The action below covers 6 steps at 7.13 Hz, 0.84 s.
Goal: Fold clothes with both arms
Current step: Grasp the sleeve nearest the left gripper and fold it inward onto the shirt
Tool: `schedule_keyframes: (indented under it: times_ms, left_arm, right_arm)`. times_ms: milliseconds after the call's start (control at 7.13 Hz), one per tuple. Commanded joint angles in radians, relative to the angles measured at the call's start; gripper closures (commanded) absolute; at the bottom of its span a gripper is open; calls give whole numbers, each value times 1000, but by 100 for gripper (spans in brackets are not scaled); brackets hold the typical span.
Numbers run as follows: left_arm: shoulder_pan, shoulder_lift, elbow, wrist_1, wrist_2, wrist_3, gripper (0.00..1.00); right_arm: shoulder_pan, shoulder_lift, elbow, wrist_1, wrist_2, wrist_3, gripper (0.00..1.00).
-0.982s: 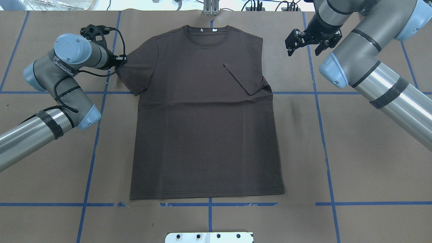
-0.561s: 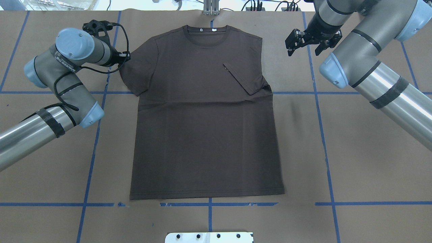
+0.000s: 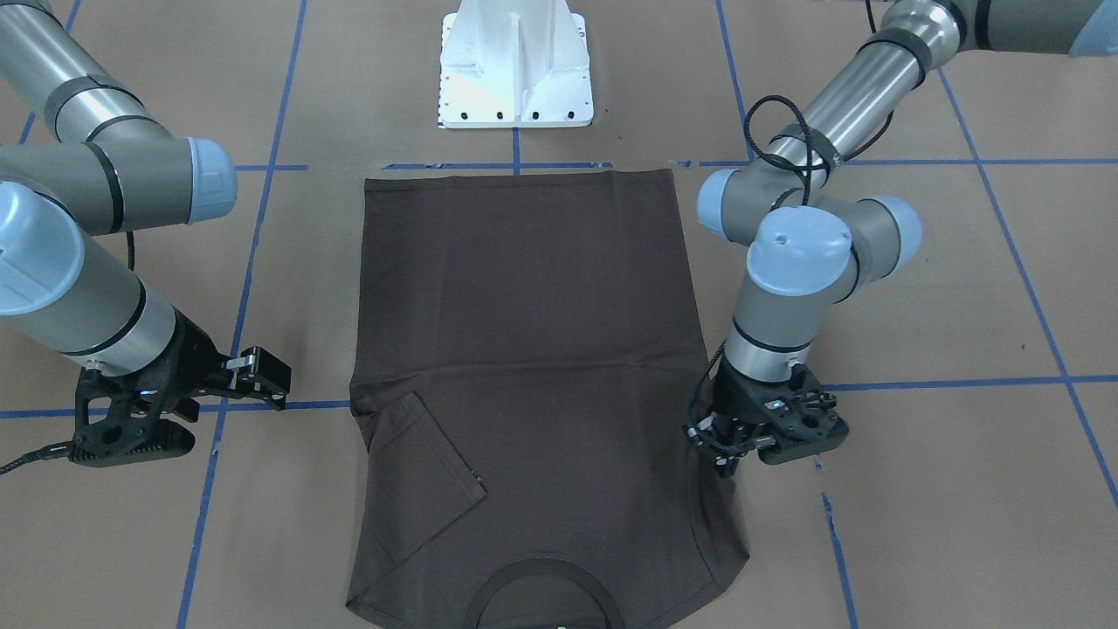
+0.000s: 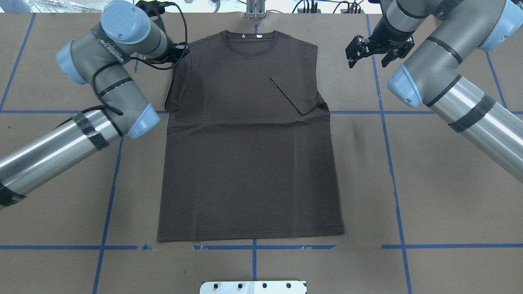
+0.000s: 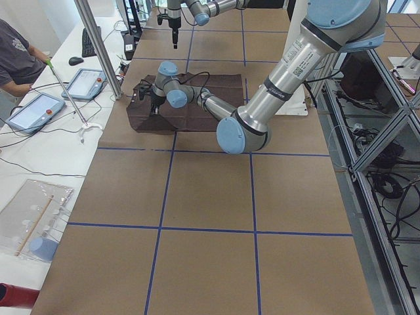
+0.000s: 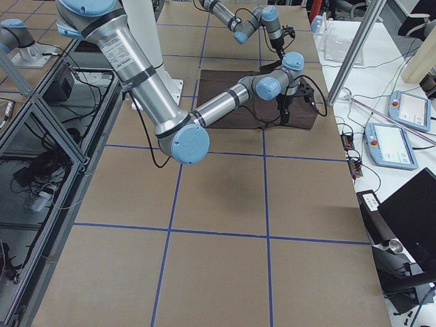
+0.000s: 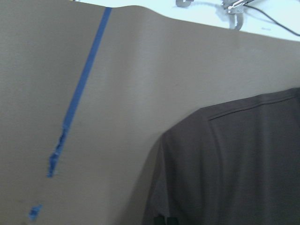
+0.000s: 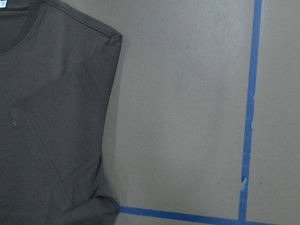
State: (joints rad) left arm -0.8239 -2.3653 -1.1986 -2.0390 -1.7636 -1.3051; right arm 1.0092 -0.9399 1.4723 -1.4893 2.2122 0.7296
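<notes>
**Lab bay, robot folding station.** A counter (image 4: 449, 183) covered in brown paper and ruled into large squares by blue tape (image 4: 449, 246) fills the bay. The robot's white pedestal base (image 3: 515, 61) is bolted at one long edge. Along the edge opposite the base run white side benches. They carry touch panels (image 5: 85, 84) and a laptop (image 6: 409, 204), and a slanted metal post (image 5: 98, 46) rises beside them. A person (image 5: 16, 56) in a dark shirt sits at one bench. Behind the base stands open metal framing with loose cables on the floor.

The dark brown-grey T-shirt (image 4: 249, 163) lies flat on the counter directly in front of the base. Its hem is toward the base and its collar (image 3: 541, 566) points away, with a small white neck tag (image 4: 260, 36) showing. The sleeve (image 4: 298, 92) on the robot's right is folded in across the chest.

The left gripper (image 3: 725, 454) stands at the opposite sleeve (image 4: 175, 81), beyond the shirt's middle as seen from the base. Its fingers are clamped on the sleeve's edge, which is lifted off the counter, on its way in over the shirt's body. The left arm (image 3: 799, 253) bends over the counter between the base and that gripper, just beside the shirt's side, and a black cable (image 3: 749, 129) loops off it.

The right gripper (image 4: 367, 61) hovers clear of the shirt, off the folded shoulder on the side away from the base. Its fingers (image 4: 351, 59) are spread apart and hold nothing.
</notes>
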Motion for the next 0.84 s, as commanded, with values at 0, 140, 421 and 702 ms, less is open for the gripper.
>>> schedule_keyframes:
  times_ms: [0, 140, 421, 702]
  left_arm:
    - [51, -138, 164, -35, 4, -98, 100]
    - [58, -143, 209, -102, 6, -114, 100]
    - [60, -150, 228, -142, 6, -121, 100]
    - [60, -154, 228, -165, 6, -141, 67]
  right_arm:
    - [-1, -2, -1, 4, 0, 1, 0]
    - [-3, -2, -1, 6, -2, 1, 0]
    - [-12, -3, -1, 6, -14, 1, 0]
    - [-14, -5, -4, 6, -20, -1, 0]
